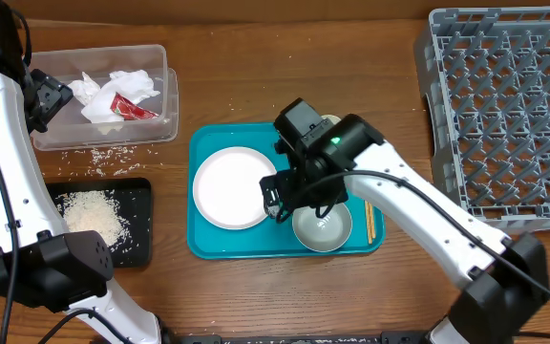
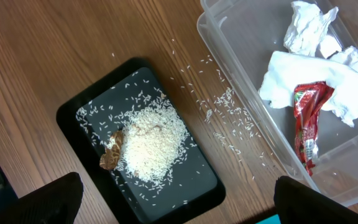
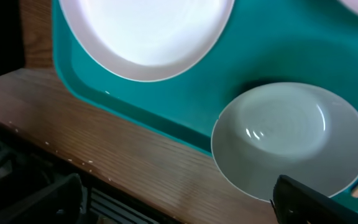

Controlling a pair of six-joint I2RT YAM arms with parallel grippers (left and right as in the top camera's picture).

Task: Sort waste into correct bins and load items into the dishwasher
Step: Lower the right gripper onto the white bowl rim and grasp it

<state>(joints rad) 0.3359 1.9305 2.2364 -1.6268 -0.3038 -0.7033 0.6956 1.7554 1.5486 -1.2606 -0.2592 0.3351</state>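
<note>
No words, numbers or brand names can be read anywhere. The red wrapper in the clear tub carries some pale printing, too small and creased to read.

white plate on teal tray

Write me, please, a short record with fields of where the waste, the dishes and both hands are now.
clear tub: holds white tissue and red wrapper
black tray: holds rice pile and brown scrap
loose rice: scattered on table between tub and tray
teal tray: holds plate, bowl, chopsticks
dish rack: no dishes seen in it
left hand: open, above tub and black tray
right hand: open, over teal tray near bowl
</note>
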